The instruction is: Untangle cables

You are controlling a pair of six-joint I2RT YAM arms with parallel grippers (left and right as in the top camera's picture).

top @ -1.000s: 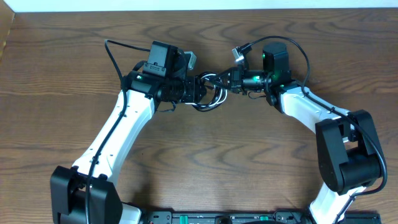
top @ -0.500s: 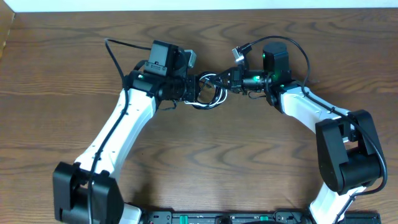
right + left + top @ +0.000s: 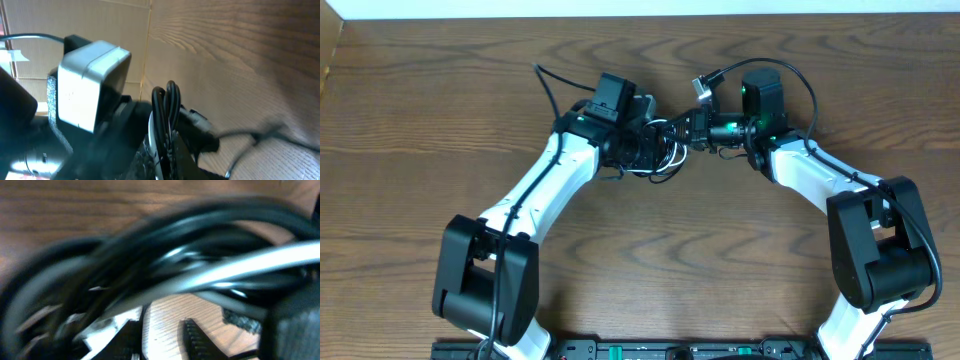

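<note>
Left arm (image 3: 535, 190), right arm (image 3: 815, 178): white links, black joints, thick black cables (image 3: 814, 100); green light (image 3: 747, 92) right wrist.

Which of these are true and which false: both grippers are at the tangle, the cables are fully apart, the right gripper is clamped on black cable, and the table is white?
1. The left gripper and right gripper are both at the cable tangle. True.
2. The black cable and white cable lie fully apart. False: they are bunched in one tangle.
3. The right gripper is shut on loops of the black cable. True.
4. The table is white. False: it is brown wood grain.
</note>
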